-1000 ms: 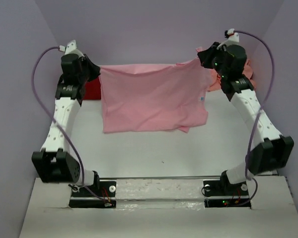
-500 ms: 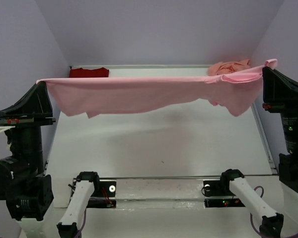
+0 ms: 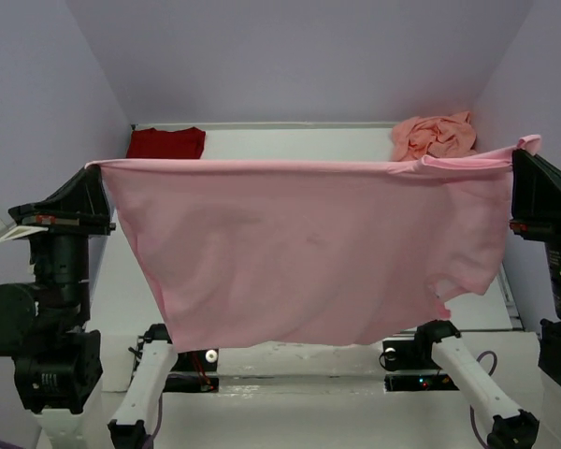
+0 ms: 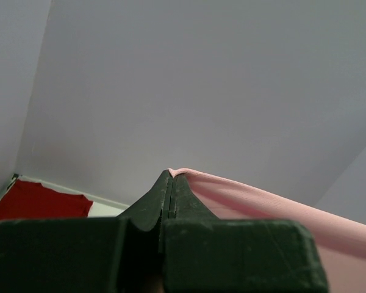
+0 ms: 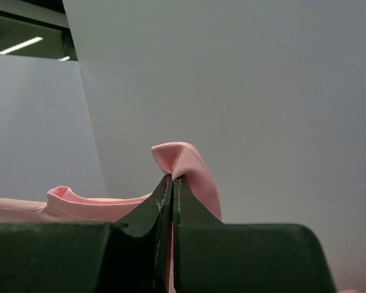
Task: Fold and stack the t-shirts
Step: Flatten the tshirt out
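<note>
You have the light pink t-shirt (image 3: 309, 262) up in the air, held out wide between both arms like washing on a line. Your left gripper (image 3: 93, 169) has one top corner and your right gripper (image 3: 521, 152) has the other. The top edge runs almost straight from one to the other. The rest of the cloth hangs down flat in front of the top camera and hides most of the table (image 3: 290, 142). The bottom edge is not even: it is cut in and bumpy at the lower right.

In the left wrist view, the left gripper (image 4: 171, 175) has its fingers pressed together. A thin bit of pink cloth is pinched at the tips and runs off to the right. In the right wrist view, the right gripper (image 5: 172, 178) has its fingers pressed together too, and a little fold of pink cloth pokes up over the tips.

The dark red t-shirt (image 3: 166, 143) lies flat at the far left corner of the table. The salmon-pink t-shirt (image 3: 435, 136) sits in a crumpled heap at the far right corner. Neither gripper is touching these two; both lie behind the hanging shirt.
</note>
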You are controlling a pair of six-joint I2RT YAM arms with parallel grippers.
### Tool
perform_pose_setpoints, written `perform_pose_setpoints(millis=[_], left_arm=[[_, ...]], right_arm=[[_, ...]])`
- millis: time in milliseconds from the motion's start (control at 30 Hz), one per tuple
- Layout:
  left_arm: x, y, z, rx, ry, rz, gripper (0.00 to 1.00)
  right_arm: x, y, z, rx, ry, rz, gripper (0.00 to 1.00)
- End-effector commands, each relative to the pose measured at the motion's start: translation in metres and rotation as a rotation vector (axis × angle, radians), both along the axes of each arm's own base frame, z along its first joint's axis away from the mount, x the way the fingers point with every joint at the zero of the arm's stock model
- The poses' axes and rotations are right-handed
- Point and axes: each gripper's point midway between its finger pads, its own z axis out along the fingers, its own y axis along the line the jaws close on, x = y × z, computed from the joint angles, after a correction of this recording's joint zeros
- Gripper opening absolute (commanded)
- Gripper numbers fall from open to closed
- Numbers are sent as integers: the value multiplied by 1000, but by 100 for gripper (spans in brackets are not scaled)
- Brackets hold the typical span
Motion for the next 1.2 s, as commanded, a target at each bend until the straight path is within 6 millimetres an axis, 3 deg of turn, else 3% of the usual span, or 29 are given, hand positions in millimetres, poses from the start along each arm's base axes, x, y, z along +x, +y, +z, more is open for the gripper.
perform_pose_setpoints(millis=[0, 33, 67, 133, 167, 233, 333, 600, 800, 900, 1033, 1067, 1133, 1167], left_arm=[[35, 24, -31, -13, 83, 139, 0], [44, 26, -42, -16, 114, 149, 0], [61, 27, -65, -31, 186, 154, 0], [72, 27, -83, -43, 242, 153, 0], [83, 24, -97, -38, 278, 137, 0], [94, 22, -116, -31, 315, 130, 0], [107, 24, -128, -13, 344, 143, 0], [139, 23, -142, 32, 391, 141, 0], [162, 20, -180, 34, 464, 125, 0], [172, 20, -191, 29, 469, 128, 0], [177, 16, -166, 31, 423, 108, 0], [174, 14, -147, 37, 387, 94, 0], [167, 13, -127, 45, 346, 90, 0], [158, 12, -103, 55, 300, 85, 0]], right_arm=[[40, -14, -31, 47, 61, -108, 0], [52, -13, -44, 59, 98, -104, 0], [77, -7, -72, 59, 176, -94, 0], [98, 0, -100, 59, 248, -72, 0], [116, 5, -126, 50, 307, -65, 0], [130, 8, -144, 49, 333, -63, 0], [157, 13, -173, 4, 393, -76, 0], [189, 17, -169, -29, 385, -97, 0], [211, 22, -197, -53, 443, -101, 0], [217, 24, -209, -49, 453, -94, 0], [218, 32, -189, -53, 413, -51, 0], [216, 34, -183, -55, 400, -39, 0], [205, 34, -155, -48, 348, -30, 0], [193, 33, -132, -31, 303, -15, 0]])
